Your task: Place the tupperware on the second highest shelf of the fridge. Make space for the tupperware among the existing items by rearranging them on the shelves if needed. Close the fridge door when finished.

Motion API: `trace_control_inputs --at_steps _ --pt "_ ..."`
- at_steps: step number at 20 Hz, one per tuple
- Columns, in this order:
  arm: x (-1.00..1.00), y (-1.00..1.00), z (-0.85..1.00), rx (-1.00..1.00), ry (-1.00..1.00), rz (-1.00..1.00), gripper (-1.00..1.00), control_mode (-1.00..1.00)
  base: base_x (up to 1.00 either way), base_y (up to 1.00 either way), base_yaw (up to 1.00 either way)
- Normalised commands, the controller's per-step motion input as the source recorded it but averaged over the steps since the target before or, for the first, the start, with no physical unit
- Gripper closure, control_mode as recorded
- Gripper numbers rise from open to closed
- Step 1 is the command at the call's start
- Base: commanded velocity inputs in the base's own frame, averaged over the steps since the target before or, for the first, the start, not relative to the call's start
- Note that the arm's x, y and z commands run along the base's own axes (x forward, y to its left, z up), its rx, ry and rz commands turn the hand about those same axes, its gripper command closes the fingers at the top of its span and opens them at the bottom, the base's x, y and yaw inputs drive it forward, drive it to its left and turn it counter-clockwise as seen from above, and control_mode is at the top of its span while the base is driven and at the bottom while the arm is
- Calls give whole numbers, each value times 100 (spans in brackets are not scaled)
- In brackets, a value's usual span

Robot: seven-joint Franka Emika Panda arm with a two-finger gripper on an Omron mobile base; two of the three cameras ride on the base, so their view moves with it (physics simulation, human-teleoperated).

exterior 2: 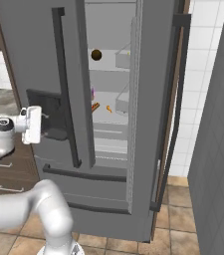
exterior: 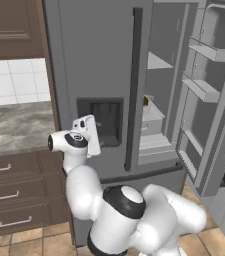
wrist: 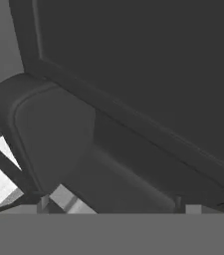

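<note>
- The gripper [exterior: 95,131] hangs with jaws spread and nothing between them, right at the dispenser recess [exterior: 105,121] of the fridge [exterior: 91,60].
- The tupperware [exterior: 146,101] is probably the small container with yellow food, well right on an inner shelf.
- Swing right past the 1 shut door's bar handle [exterior: 133,85] before reaching in.

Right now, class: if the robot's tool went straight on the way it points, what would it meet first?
Most likely the black dispenser recess in the fridge's closed left door. The open tool points at it from close by, holding nothing; the exact gap is hard to judge.
</note>
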Motion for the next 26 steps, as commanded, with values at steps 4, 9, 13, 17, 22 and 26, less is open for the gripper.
trace_control_inputs --at_steps 4,9,13,17,22,26 --pt "75 -54 0 7 2 15 -100 -100 0 0 0" --pt "88 -43 0 6 6 18 -100 -100 0 0 0" --pt "61 -20 2 2 5 24 -100 -100 0 0 0" --pt "-52 16 56 0 -17 18 -100 -100 0 0 0" --pt "-58 22 96 1 -23 13 -100 -100 0 0 0" --pt "-68 7 78 13 -11 14 -100 -100 0 0 0"
